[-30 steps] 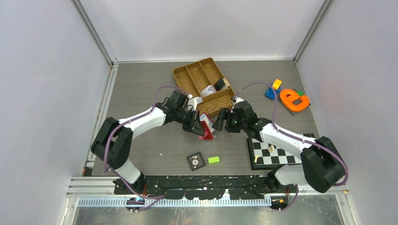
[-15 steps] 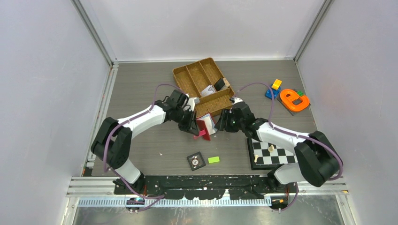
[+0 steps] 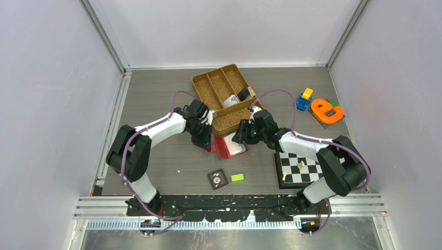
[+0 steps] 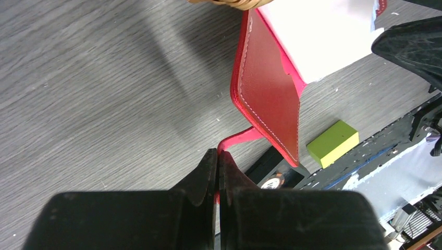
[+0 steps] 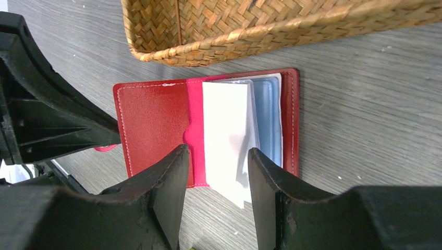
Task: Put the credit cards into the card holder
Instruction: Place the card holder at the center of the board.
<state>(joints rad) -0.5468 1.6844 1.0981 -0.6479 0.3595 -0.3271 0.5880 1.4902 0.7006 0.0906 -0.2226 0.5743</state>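
- We are pinching the closing tab point(image 4: 237, 138) of the card holder point(image 5: 154, 125) with the left gripper point(image 4: 219, 160), its jaws pressed together on that thin red strip. As we judge it, this is anchoring the wallet so it cannot slide or fold shut.
- The card holder is held open and tilted over the tabletop point(image 3: 156, 94), near its middle and just in front of the near corner of the woven tray point(image 5: 260, 26). Its red cover is spread toward the left gripper, and its blue-grey pockets point(image 5: 269, 112) are facing up.
- We are hovering the right gripper point(image 5: 218, 174) low over the open wallet, jaws apart. One finger is standing over the red cover and the other beside the pockets, so a white leaf point(image 5: 224, 120) is sitting between them.
- We cannot tell whether that white leaf is one of the credit cards or a page of the wallet, or whether the fingers are touching it.
- We judge that the right jaws are straddling the leaf to press it into the pockets or take hold of it.
- The tab is thin, so it could slip out of the pinch if the wallet is pushed sideways.
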